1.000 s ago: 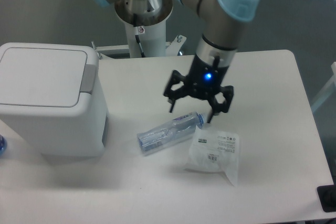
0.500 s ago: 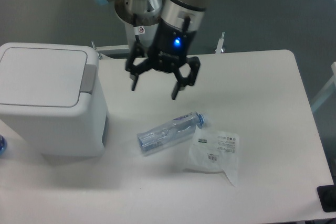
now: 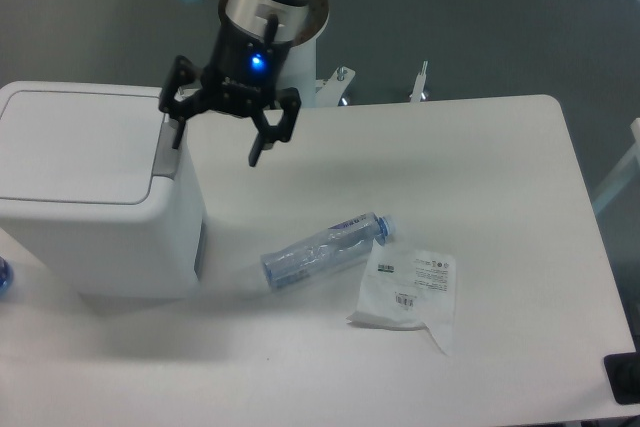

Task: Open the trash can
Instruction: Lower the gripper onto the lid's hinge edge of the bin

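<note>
Gripper [image 3: 216, 139] at upper left of frame, fingers spread apart, holding nothing, one fingertip over the right edge of the trash can [image 3: 90, 192]. Can sits at the bench's [image 3: 500, 147] left edge, lid flat and closed. Clear bottle [image 3: 322, 251] lying near centre, plastic bag [image 3: 408, 287] just beside it. Right half of bench bare white; grey floor behind.

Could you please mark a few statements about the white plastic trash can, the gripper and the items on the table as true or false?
1. The white boxy plastic trash can has its lid shut. True.
2. The black two-finger gripper holds the clear plastic bottle. False: the bottle lies on the table, apart from the open gripper.
3. The gripper is near the can's grey button strip. True.
4. The white labelled plastic bag lies on the can's lid. False: it lies on the white table beside the bottle.
</note>
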Tool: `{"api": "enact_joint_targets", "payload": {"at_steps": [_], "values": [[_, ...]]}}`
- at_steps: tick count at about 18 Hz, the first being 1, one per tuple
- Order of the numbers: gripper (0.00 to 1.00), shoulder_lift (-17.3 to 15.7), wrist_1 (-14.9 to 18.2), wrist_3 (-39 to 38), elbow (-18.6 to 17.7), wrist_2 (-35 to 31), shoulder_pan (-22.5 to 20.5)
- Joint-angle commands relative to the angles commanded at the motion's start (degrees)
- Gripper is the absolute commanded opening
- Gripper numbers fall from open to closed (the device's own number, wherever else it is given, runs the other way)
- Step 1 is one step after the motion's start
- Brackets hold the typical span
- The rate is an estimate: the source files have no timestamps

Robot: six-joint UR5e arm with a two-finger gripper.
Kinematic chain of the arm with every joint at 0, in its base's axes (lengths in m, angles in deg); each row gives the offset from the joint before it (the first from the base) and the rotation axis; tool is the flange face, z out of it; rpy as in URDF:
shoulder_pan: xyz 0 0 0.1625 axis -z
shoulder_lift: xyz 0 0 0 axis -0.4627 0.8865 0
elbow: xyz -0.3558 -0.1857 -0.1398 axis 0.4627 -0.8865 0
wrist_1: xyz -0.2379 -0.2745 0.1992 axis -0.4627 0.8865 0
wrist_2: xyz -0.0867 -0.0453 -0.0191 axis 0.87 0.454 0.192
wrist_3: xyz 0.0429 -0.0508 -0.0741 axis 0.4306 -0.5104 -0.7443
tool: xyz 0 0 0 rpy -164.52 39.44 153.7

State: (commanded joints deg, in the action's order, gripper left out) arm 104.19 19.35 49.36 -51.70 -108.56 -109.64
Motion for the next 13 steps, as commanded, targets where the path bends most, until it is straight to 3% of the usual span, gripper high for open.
{"api": "enact_joint_targets", "payload": {"at_steps": [13], "values": [[1.0, 2.6, -1.5, 0.8, -0.3, -1.8, 0.1]]}}
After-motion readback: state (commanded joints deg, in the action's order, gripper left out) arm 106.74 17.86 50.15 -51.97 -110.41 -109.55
